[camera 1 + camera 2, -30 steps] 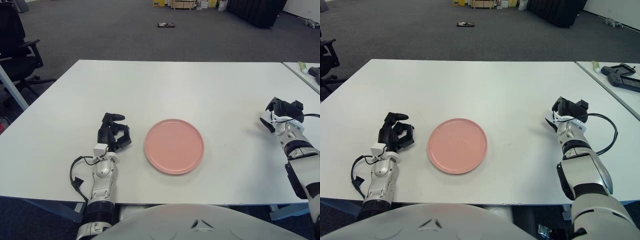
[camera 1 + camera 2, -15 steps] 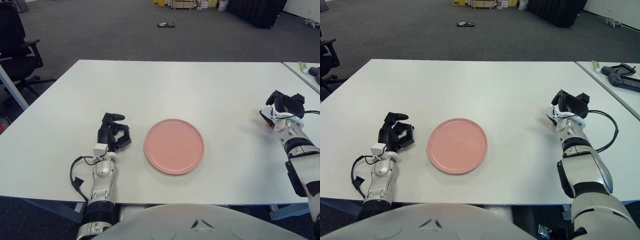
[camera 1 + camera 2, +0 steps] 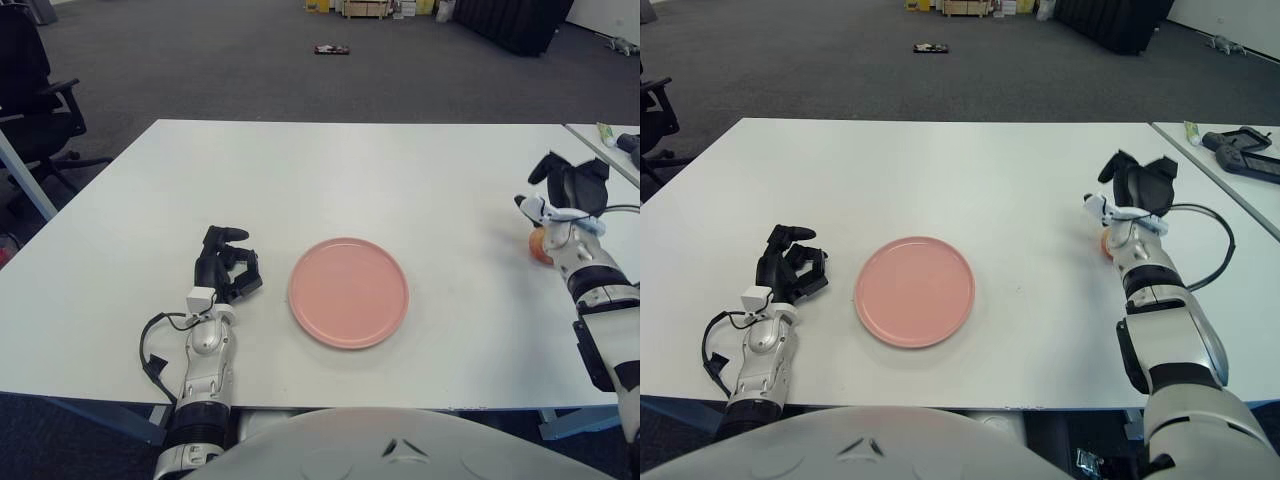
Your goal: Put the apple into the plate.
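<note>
A pink plate (image 3: 348,292) lies flat in the middle of the white table (image 3: 330,170). Far to its right, an orange-red apple (image 3: 539,246) sits on the table, partly hidden by my right wrist. My right hand (image 3: 566,182) is lifted just above and behind the apple, with its dark fingers spread and nothing in them. In the right eye view the apple (image 3: 1106,243) peeks out at the left of that hand (image 3: 1141,181). My left hand (image 3: 228,264) shows just left of the plate, idle, its fingers curled and holding nothing.
A second table (image 3: 1230,150) at the right edge carries a dark device and a small tube. An office chair (image 3: 35,100) stands off the table's left side. Carpeted floor runs beyond the far edge.
My right hand has risen, uncovering the apple that it hid a second ago. The left hand and the plate have not moved.
</note>
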Robot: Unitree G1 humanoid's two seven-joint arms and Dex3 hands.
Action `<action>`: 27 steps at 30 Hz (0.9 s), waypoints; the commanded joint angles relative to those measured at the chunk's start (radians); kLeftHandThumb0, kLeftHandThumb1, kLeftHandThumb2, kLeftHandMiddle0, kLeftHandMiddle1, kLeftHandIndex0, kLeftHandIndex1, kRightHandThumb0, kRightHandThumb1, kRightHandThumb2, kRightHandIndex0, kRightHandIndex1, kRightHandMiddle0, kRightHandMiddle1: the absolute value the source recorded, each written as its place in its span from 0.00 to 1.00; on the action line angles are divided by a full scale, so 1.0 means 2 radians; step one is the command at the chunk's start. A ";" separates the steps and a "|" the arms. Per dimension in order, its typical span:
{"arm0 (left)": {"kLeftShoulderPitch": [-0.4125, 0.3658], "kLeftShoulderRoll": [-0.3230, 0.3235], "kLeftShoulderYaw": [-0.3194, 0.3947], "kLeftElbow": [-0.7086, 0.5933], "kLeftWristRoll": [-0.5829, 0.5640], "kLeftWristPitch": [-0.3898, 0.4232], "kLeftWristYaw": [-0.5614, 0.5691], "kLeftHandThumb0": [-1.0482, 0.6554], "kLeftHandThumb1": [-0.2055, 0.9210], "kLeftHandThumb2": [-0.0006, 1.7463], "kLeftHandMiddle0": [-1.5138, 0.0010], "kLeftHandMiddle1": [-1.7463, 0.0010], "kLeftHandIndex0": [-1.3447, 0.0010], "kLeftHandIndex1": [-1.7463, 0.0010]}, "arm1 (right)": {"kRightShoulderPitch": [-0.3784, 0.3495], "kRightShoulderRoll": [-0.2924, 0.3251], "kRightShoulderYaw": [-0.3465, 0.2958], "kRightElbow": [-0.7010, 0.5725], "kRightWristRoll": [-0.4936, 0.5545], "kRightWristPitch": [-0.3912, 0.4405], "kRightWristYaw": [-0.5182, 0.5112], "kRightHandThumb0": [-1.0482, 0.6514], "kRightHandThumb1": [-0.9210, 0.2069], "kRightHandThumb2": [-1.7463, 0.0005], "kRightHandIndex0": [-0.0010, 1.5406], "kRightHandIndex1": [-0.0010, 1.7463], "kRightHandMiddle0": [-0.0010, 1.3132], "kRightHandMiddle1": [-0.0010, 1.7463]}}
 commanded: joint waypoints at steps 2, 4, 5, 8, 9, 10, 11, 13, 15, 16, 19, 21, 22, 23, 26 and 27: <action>-0.007 0.001 -0.003 0.002 0.003 0.006 0.003 0.61 0.55 0.67 0.65 0.06 0.72 0.00 | 0.021 -0.003 -0.011 -0.079 0.000 0.002 0.003 0.62 0.75 0.12 0.58 0.87 0.43 1.00; -0.008 0.000 -0.003 0.005 -0.002 0.006 -0.001 0.61 0.55 0.67 0.65 0.07 0.71 0.00 | 0.038 -0.002 -0.017 -0.126 0.004 0.004 0.016 0.62 0.76 0.12 0.57 0.89 0.43 1.00; -0.009 0.000 -0.003 0.006 -0.003 0.006 -0.002 0.61 0.55 0.67 0.64 0.07 0.71 0.00 | 0.044 -0.002 -0.020 -0.145 0.005 0.006 0.021 0.62 0.76 0.11 0.57 0.89 0.43 1.00; -0.010 0.000 -0.002 0.008 -0.006 0.005 -0.002 0.61 0.55 0.67 0.64 0.08 0.71 0.00 | 0.064 0.005 -0.029 -0.209 0.005 0.020 0.037 0.62 0.76 0.11 0.56 0.91 0.43 1.00; -0.010 -0.001 -0.002 0.008 -0.007 0.005 -0.002 0.61 0.55 0.67 0.64 0.08 0.71 0.00 | 0.070 0.006 -0.031 -0.228 0.004 0.026 0.042 0.62 0.76 0.10 0.56 0.91 0.43 1.00; -0.010 -0.001 -0.002 0.008 -0.007 0.005 -0.003 0.61 0.55 0.67 0.64 0.08 0.71 0.00 | 0.077 0.008 -0.033 -0.250 0.002 0.031 0.047 0.62 0.76 0.10 0.56 0.92 0.43 1.00; -0.010 -0.001 -0.002 0.008 -0.008 0.005 -0.003 0.61 0.55 0.67 0.64 0.08 0.71 0.00 | 0.082 0.010 -0.035 -0.268 0.000 0.035 0.051 0.62 0.76 0.10 0.56 0.92 0.43 1.00; -0.010 -0.001 -0.003 0.008 -0.009 0.004 -0.005 0.61 0.55 0.67 0.64 0.08 0.71 0.00 | 0.094 0.013 -0.039 -0.306 -0.001 0.042 0.061 0.62 0.77 0.09 0.56 0.93 0.43 1.00; -0.010 -0.002 -0.003 0.008 -0.010 0.003 -0.005 0.61 0.55 0.67 0.64 0.08 0.71 0.00 | 0.103 0.016 -0.044 -0.332 -0.003 0.048 0.070 0.62 0.77 0.09 0.56 0.93 0.44 1.00; -0.010 -0.002 -0.003 0.008 -0.009 0.003 -0.005 0.61 0.55 0.67 0.64 0.08 0.71 0.00 | 0.110 0.016 -0.047 -0.349 -0.003 0.050 0.075 0.62 0.77 0.09 0.56 0.94 0.44 1.00; -0.010 -0.002 -0.003 0.006 -0.007 0.003 -0.003 0.61 0.55 0.66 0.64 0.08 0.71 0.00 | 0.124 0.017 -0.053 -0.384 -0.006 0.050 0.084 0.62 0.77 0.09 0.55 0.94 0.44 1.00; -0.010 -0.002 -0.004 0.006 -0.006 0.004 -0.002 0.61 0.56 0.66 0.64 0.08 0.71 0.00 | 0.129 0.017 -0.057 -0.393 -0.007 0.047 0.089 0.62 0.77 0.08 0.55 0.95 0.44 1.00; -0.009 -0.002 -0.004 0.006 -0.006 0.004 -0.002 0.61 0.56 0.66 0.64 0.08 0.71 0.00 | 0.130 0.017 -0.058 -0.395 -0.008 0.046 0.091 0.62 0.77 0.08 0.55 0.95 0.44 1.00; -0.009 -0.003 -0.004 0.006 -0.005 0.004 -0.002 0.61 0.56 0.66 0.64 0.08 0.72 0.00 | 0.132 0.017 -0.059 -0.397 -0.008 0.044 0.093 0.62 0.77 0.08 0.55 0.95 0.44 1.00; -0.009 -0.003 -0.004 0.005 -0.005 0.005 -0.002 0.61 0.56 0.67 0.64 0.07 0.72 0.00 | 0.136 0.010 -0.060 -0.400 -0.012 0.045 0.110 0.62 0.77 0.08 0.55 0.95 0.44 1.00; -0.009 -0.004 -0.004 0.004 -0.006 0.005 -0.002 0.61 0.56 0.67 0.65 0.07 0.72 0.00 | 0.137 0.008 -0.061 -0.402 -0.014 0.046 0.115 0.62 0.77 0.08 0.55 0.95 0.44 1.00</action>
